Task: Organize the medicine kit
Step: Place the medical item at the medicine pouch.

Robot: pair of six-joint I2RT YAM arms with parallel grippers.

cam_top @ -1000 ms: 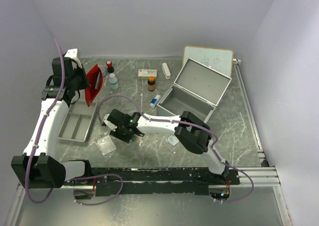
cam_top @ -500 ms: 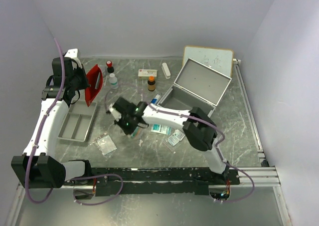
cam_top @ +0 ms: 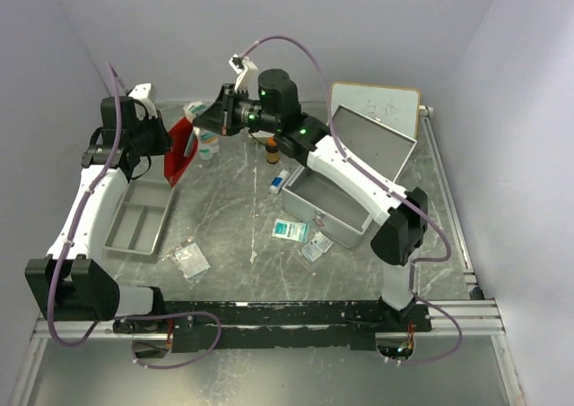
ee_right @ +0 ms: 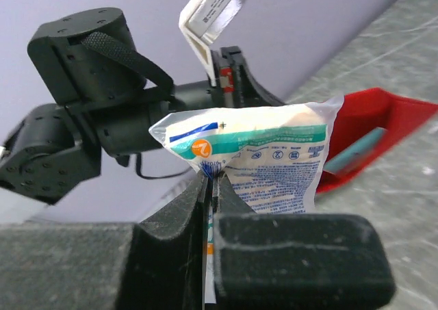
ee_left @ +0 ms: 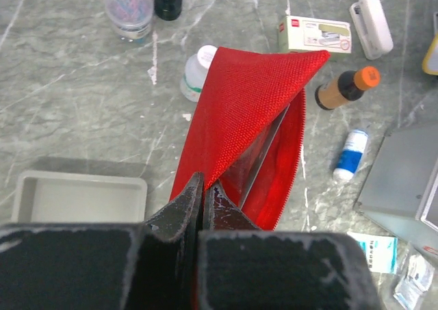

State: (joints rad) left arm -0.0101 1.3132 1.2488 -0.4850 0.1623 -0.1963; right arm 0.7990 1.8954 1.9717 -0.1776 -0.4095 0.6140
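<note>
The medicine kit (cam_top: 345, 168) is a silver case standing with its lid up at the back right. My left gripper (ee_left: 204, 187) is shut on the edge of a red pouch (ee_left: 246, 111) and holds its zipped mouth open above the table. My left gripper (cam_top: 161, 142) and the pouch (cam_top: 178, 151) are at the back left in the top view. My right gripper (ee_right: 211, 180) is shut on a white sachet (ee_right: 260, 152) with teal and blue print. That right gripper (cam_top: 218, 119) hangs in the air just right of the pouch's mouth.
A grey divided tray (cam_top: 139, 218) lies at the left. A brown bottle with an orange cap (ee_left: 342, 91), a white box (ee_left: 316, 34), a white bottle (ee_left: 195, 70) and a blue tube (ee_left: 350, 154) stand around the pouch. Flat packets (cam_top: 290, 230) (cam_top: 190, 258) lie near the front.
My right gripper shut on the sachet low over the front middle of the table, then swung up and back left to the pouch. The left gripper kept its hold and shifted slightly.
</note>
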